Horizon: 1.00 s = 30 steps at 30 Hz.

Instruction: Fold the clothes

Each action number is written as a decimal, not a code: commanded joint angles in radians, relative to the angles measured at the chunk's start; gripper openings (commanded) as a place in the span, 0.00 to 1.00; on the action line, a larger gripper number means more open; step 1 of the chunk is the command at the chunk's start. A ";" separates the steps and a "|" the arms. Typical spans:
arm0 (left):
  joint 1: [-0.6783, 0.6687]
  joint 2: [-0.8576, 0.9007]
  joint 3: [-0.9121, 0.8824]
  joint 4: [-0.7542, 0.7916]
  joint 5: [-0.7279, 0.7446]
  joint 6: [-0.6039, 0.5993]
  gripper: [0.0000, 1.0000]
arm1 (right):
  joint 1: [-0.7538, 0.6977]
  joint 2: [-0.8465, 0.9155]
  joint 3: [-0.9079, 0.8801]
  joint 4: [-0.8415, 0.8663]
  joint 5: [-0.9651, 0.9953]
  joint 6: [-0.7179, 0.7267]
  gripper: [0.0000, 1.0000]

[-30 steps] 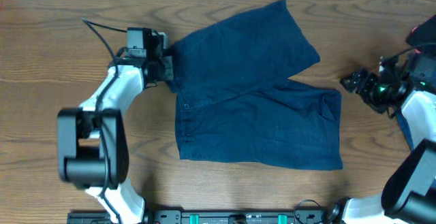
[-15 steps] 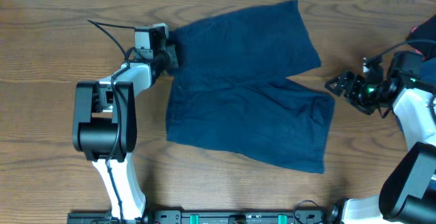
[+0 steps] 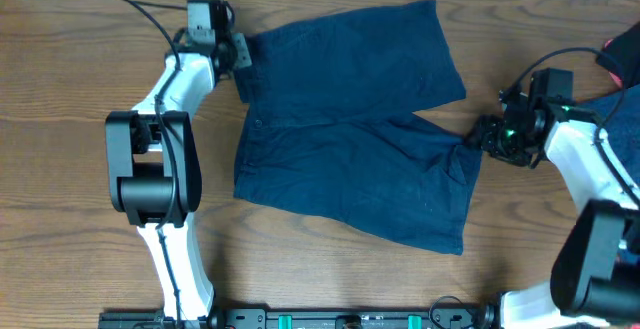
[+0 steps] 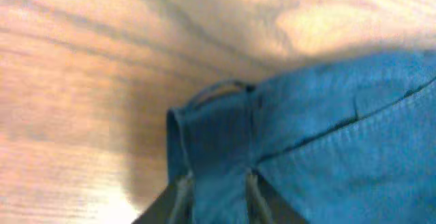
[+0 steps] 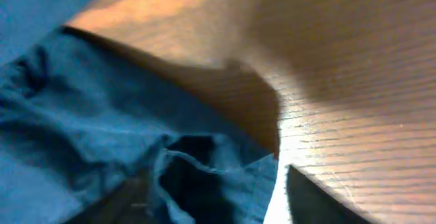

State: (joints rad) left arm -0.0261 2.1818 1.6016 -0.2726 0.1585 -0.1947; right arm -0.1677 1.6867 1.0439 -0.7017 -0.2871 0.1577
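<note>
Shorts lie spread mid-table. Left pincer releases the waistband corner at 10 o'clock. Right pincer straddles the leg hem at 3 o'clock, jaws apart. It likely needs to close before folding.

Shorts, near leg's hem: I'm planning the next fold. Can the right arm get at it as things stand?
Likely yes. The right gripper sits at that hem corner of the shorts, jaws open with cloth between them in the wrist view, and nothing blocks it.
</note>
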 commanded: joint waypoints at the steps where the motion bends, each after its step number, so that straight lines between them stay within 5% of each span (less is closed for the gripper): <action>1: 0.014 -0.067 0.026 -0.120 -0.013 0.017 0.36 | 0.012 0.084 -0.013 0.021 0.022 0.010 0.54; 6: 0.014 -0.134 0.026 -0.420 -0.012 0.017 0.58 | 0.012 0.190 -0.013 0.137 -0.132 0.017 0.48; 10: 0.014 -0.141 0.025 -0.618 0.033 0.017 0.60 | 0.004 0.214 -0.011 0.203 -0.151 0.065 0.16; 13: 0.014 -0.139 0.005 -0.701 0.067 0.018 0.60 | -0.018 0.186 0.006 0.212 -0.152 0.066 0.02; 25: 0.013 -0.139 -0.161 -0.747 0.072 0.017 0.60 | -0.154 0.071 0.024 0.236 -0.214 0.048 0.01; 30: 0.014 -0.139 -0.226 -0.744 0.153 0.018 0.60 | -0.166 0.071 0.024 0.246 -0.259 0.042 0.20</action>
State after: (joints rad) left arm -0.0166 2.0495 1.4029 -1.0145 0.2535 -0.1829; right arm -0.3309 1.7729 1.0527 -0.4580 -0.4969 0.2073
